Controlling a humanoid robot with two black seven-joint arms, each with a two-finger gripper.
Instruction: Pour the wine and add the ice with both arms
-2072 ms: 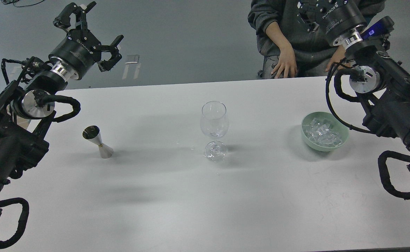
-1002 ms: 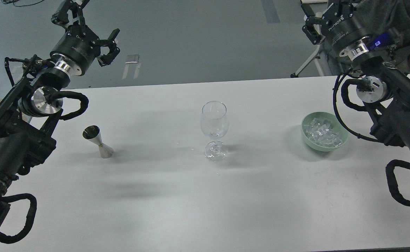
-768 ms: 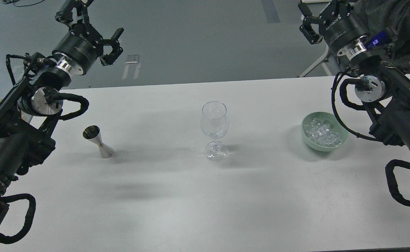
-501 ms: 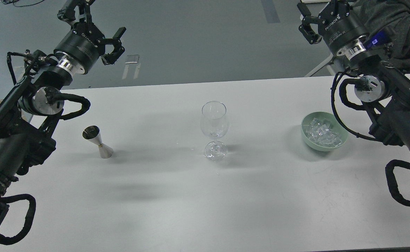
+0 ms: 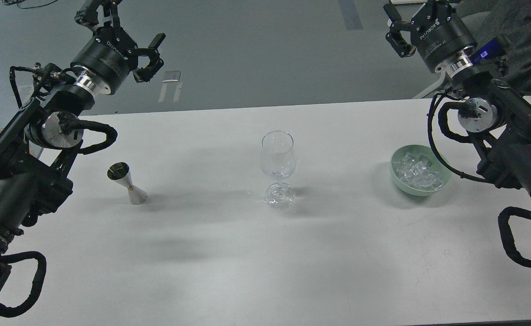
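Observation:
A clear stemmed wine glass (image 5: 278,156) stands upright in the middle of the white table (image 5: 265,262). It looks empty. A heap of clear ice cubes (image 5: 417,171) fills a pale green bowl (image 5: 409,190) to the right of it. A steel jigger (image 5: 127,183) stands to the left. My left gripper (image 5: 127,34) is open and empty, high above the table's far left edge. My right gripper (image 5: 412,16) is open and empty, high at the far right, with its fingertips partly cut off by the top edge.
A person's grey sleeve (image 5: 528,54) shows at the top right behind my right arm. A chair leg (image 5: 422,94) stands beyond the table's far edge. The grey floor lies behind the table.

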